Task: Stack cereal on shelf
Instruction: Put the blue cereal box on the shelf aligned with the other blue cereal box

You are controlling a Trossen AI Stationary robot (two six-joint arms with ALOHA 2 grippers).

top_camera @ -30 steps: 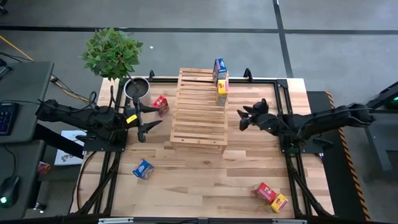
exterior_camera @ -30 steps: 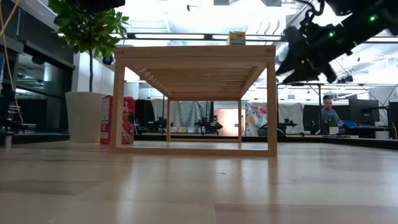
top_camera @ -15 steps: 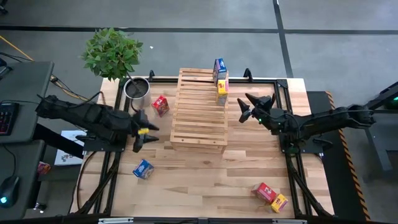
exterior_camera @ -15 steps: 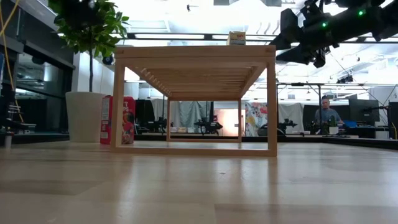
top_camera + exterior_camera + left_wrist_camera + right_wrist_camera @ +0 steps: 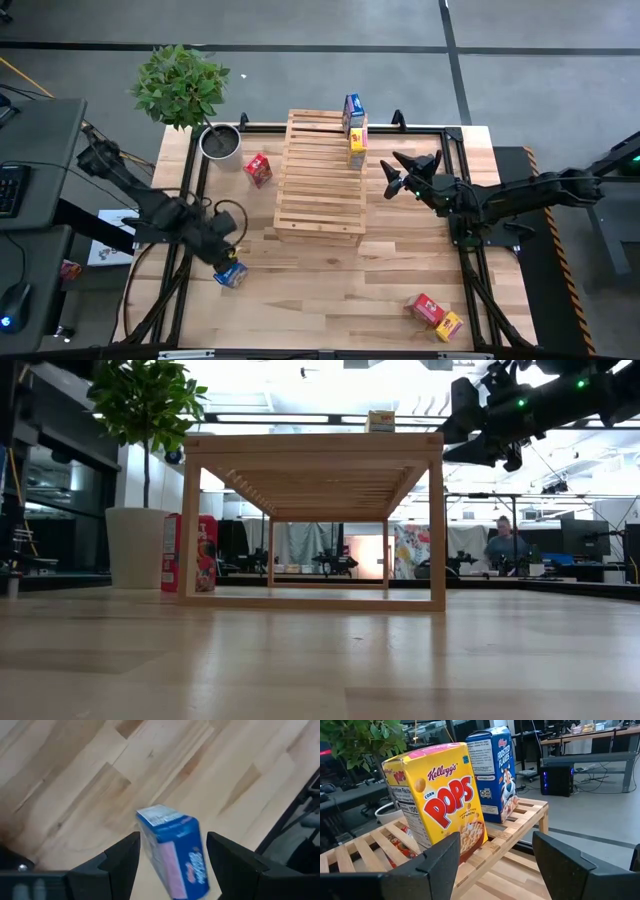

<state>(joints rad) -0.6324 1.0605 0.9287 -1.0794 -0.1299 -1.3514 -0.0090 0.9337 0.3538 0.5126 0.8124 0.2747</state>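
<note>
My left gripper [image 5: 226, 258] is open low over a blue cereal box [image 5: 231, 272] that lies on the table near its left edge. In the left wrist view the fingers stand on either side of the box [image 5: 172, 851] without touching it. My right gripper [image 5: 394, 176] is open and empty, raised beside the shelf's [image 5: 320, 175] right side. It faces a yellow box [image 5: 437, 800] and a blue box [image 5: 492, 770], both upright on the shelf's far right slats. A red box [image 5: 258, 168] stands on the table left of the shelf. A red box [image 5: 425, 308] and a yellow box [image 5: 450, 324] lie at the near right.
A potted plant [image 5: 180, 85] stands at the far left corner, its pot [image 5: 220, 142] close to the red box. Bare planks lie between the shelf and the near edge. Black frame rails [image 5: 470, 270] run along both table sides. A person [image 5: 503, 545] sits in the room behind.
My left gripper has swung from beside the pot and red box toward the near edge and come down over the blue box on the table. My right gripper has risen and gone a little toward the far edge beside the shelf. No box has moved.
</note>
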